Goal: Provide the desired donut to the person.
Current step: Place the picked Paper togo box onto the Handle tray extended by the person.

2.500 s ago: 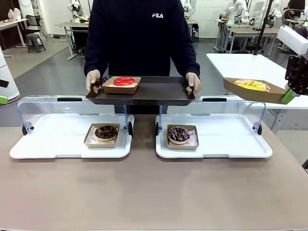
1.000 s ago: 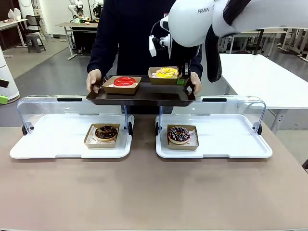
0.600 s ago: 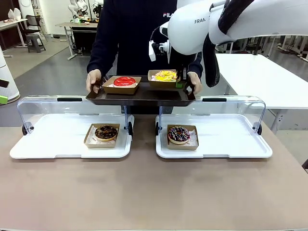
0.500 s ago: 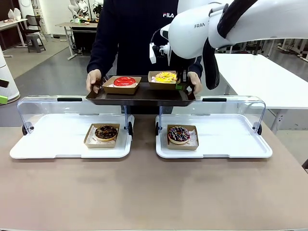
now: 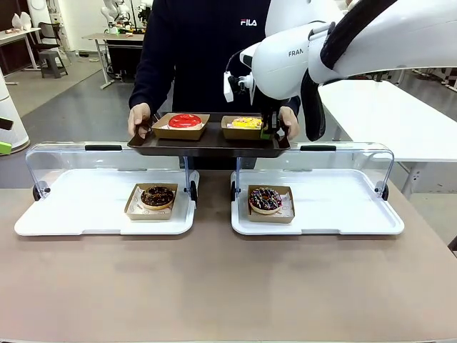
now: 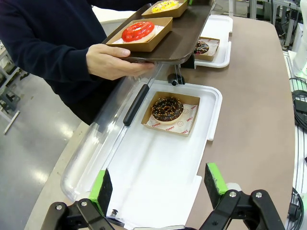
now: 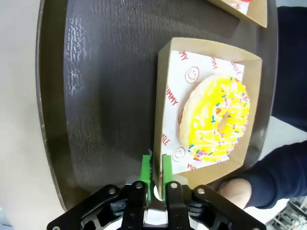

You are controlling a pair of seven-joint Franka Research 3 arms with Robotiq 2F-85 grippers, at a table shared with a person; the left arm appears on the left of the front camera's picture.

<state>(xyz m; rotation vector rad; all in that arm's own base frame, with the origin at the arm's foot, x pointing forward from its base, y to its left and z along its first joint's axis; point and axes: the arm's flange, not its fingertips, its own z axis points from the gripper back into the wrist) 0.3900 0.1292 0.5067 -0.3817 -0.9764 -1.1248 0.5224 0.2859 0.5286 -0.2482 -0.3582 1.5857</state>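
Yellow donut [image 7: 218, 120]: laid flat, hole and sprinkled icing turned upward, in an open cardboard box [image 7: 206, 45].
Box, long axis: in the front view, set along the length of the dark tray [image 5: 207, 145], side to side across the table; in the right wrist view, run straight away from the fingers.
Box, place: rested on the tray's right half, just beside the box of the red donut [image 5: 184, 121]; the two boxes seem apart, though the gap is small.
Right gripper [image 7: 154, 175]: the green pads are on either side of the box's near short wall; how firmly it is pinched between them, if at all, cannot be judged.
Right arm: reached in from the right and across the middle, wrist bent down over the tray's right end.
Person [image 5: 207, 57]: stood at the far side, the tray held level by both ends.
Person's hand [image 7: 235, 191]: wrapped on the tray's rim, just beside the yellow donut's box.
Left gripper [image 6: 156, 191]: fingers spread wide, nothing held, hung above the left display tray [image 6: 211, 124].
Chocolate donut [image 6: 167, 109]: left in its box in that tray.
Sprinkled chocolate donut [image 5: 265, 199]: left in its box in the right display tray.
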